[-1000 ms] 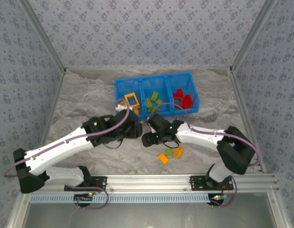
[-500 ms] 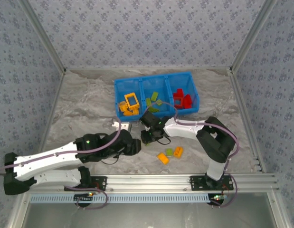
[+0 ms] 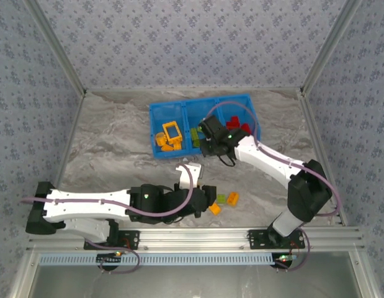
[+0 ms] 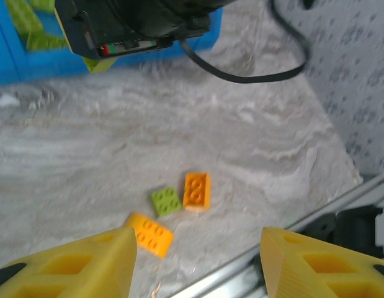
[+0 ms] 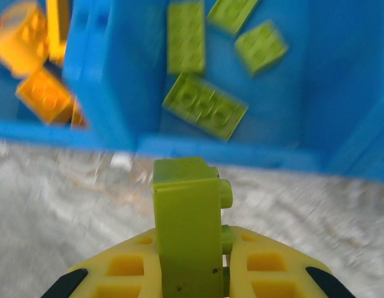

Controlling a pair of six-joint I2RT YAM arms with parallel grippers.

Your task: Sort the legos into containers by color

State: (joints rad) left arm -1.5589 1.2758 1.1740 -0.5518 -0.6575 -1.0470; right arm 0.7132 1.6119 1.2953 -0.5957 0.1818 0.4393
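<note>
**Two robot arms sort toy bricks into a blue bin**

A marbled grey tabletop (image 3: pixel 117 143) sits between patterned walls (image 3: pixel 179 43). Toward 12 o'clock on it lies a blue bin (image 3: pixel 153 127) with three compartments side by side. The 9 o'clock compartment holds orange pieces (image 3: pixel 172 131), including an open frame. The middle one holds lime pieces (image 5: pixel 205 105), and the 3 o'clock one holds red pieces (image 3: pixel 241 128).

The left arm (image 3: pixel 98 203) stretches low along the near edge from 8 o'clock. Its left tool (image 4: pixel 198 261) hangs above the tabletop with fingers apart and nothing between them.

The right arm (image 3: pixel 272 162) reaches from 4 o'clock up to the bin. Its right tool (image 5: pixel 190 248) is clamped on an upright lime brick (image 5: pixel 185 211), just in front of the near wall of the middle compartment.

Three loose bricks lie toward 5 o'clock on the tabletop. An orange brick (image 4: pixel 196 189) touches a lime square brick (image 4: pixel 165 200). A second orange brick (image 4: pixel 149 233) lies just beside them at their 7 o'clock.
</note>
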